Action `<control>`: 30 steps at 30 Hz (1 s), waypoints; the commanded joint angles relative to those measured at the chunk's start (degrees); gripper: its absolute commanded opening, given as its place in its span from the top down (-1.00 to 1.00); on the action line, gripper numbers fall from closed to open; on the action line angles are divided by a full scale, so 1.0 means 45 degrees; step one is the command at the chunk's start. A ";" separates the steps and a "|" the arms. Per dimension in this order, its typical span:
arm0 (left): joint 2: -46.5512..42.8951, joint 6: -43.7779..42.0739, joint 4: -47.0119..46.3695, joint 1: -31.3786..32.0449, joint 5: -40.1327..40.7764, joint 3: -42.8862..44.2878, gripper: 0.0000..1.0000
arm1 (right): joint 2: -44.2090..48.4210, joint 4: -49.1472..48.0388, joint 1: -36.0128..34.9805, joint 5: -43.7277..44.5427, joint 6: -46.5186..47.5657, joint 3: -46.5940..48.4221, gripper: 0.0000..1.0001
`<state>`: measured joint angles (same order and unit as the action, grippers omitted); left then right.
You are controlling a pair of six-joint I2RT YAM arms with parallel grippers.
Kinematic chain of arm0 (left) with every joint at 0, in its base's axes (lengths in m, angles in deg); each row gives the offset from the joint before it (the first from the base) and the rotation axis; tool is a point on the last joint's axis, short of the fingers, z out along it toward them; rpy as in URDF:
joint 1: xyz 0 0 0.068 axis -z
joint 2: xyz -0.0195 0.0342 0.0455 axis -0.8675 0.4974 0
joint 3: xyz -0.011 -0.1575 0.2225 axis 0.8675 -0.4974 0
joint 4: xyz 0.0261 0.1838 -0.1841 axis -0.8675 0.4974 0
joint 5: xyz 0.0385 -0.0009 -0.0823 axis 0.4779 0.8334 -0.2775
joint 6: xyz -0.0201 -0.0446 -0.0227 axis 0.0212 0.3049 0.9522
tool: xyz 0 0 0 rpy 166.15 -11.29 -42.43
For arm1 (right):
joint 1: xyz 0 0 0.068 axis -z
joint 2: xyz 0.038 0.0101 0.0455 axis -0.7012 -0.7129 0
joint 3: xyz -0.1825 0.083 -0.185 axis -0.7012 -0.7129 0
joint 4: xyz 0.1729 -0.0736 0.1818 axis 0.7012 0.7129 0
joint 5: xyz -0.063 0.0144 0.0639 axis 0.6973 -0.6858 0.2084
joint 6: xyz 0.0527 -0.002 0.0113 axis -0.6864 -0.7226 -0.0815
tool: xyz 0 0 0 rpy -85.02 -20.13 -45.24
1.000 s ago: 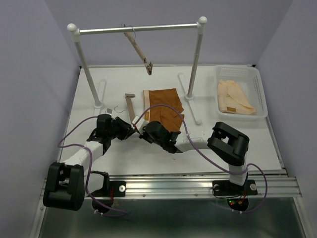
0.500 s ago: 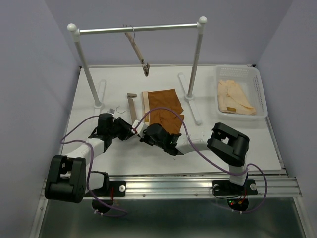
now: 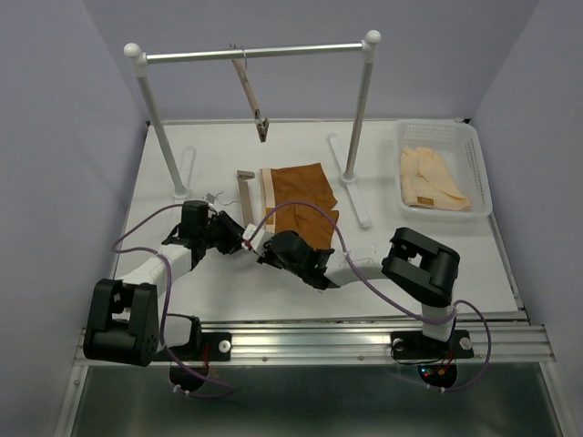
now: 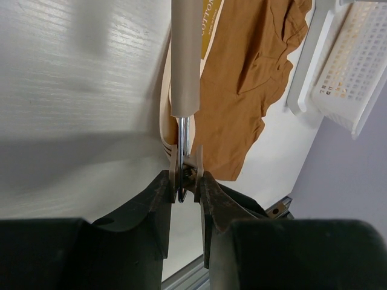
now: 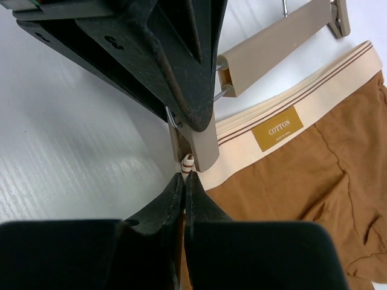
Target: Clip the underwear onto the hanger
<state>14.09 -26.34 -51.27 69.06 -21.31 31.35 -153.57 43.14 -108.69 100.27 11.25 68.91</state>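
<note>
White worktop, lavender walls all round. Along far edge: steel rail on white posts, spare hanger hooked on it, hanging tilted. Far right corner: white basket holding pale cream garments.

Mid-worktop: underwear lying mostly flat, rust-brown, some wrinkles at near edge, tan waistband on left side. Brown COTTON label on waistband, readable from right wrist. Hanger held up off worktop at near end, just beside waistband, roughly parallel to it, wire hook pointing left, away from garment. Far clip apart from cloth.

Left end effector: pinching metal clip at near end of hanger, one finger each side, kept apart only by the clip between them. Wooden bar running straight away from fingers in left wrist view, cloth off to the right of it.

Right end effector: pressed together on near corner of waistband, striped edge poking out between tips. Corner right at mouth of that same clip; cannot tell whether cloth inside clip. Left end effector's black fingers directly above it in right wrist view.

Top view: both end effectors nose to nose at near-left corner of underwear, contact between them not resolvable.
</note>
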 commanded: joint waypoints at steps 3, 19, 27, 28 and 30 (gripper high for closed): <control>0.0121 -0.0448 0.1265 -0.0021 -0.0515 0.0363 1.00 | 0.0299 -0.2126 -0.0293 0.1653 0.0694 0.0040 0.95; -0.0270 -0.0312 0.1910 -0.0021 -0.0437 0.0500 1.00 | 0.0240 -0.2460 -0.0527 0.2300 0.0929 -0.0136 0.94; -0.0231 0.0040 0.1637 -0.0021 -0.0496 0.0460 1.00 | 0.0083 -0.2636 -0.0644 0.1736 0.0578 -0.0038 0.95; -0.0153 0.0079 0.1617 -0.0021 -0.0496 0.0460 1.00 | 0.0103 -0.2694 -0.0644 0.1386 0.0480 -0.0038 0.95; -0.0075 0.0118 0.1597 -0.0021 -0.0438 0.0538 1.00 | 0.0123 -0.2811 -0.0644 0.1071 0.0498 0.0001 0.95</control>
<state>13.88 -26.84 -47.99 68.95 -21.82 32.69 -153.95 39.23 -111.11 107.74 14.18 68.14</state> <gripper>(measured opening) 0.307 0.036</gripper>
